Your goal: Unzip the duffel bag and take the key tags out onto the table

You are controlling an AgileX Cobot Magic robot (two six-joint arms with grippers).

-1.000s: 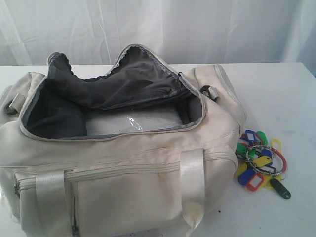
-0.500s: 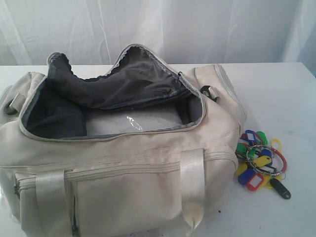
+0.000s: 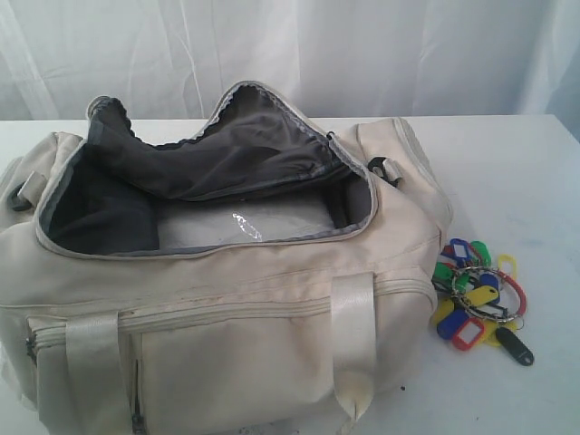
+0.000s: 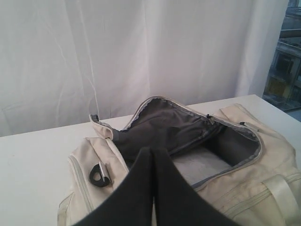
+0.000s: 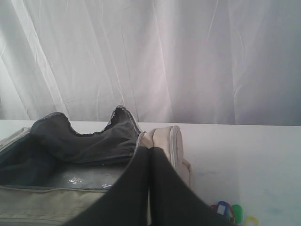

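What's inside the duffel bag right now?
The open duffel bag shows only dark grey lining and a pale shiny base panel. The key tags lie outside on the table. The near wall and slumped flap hide some floor.

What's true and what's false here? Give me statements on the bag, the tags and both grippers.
1. The duffel bag is unzipped, its dark lining showing. True.
2. The key tags are inside the bag. False: they lie on the table, beside the bag's end.
3. The left gripper is nearly shut. True.
4. The right gripper holds a tag. False: it is shut on nothing.
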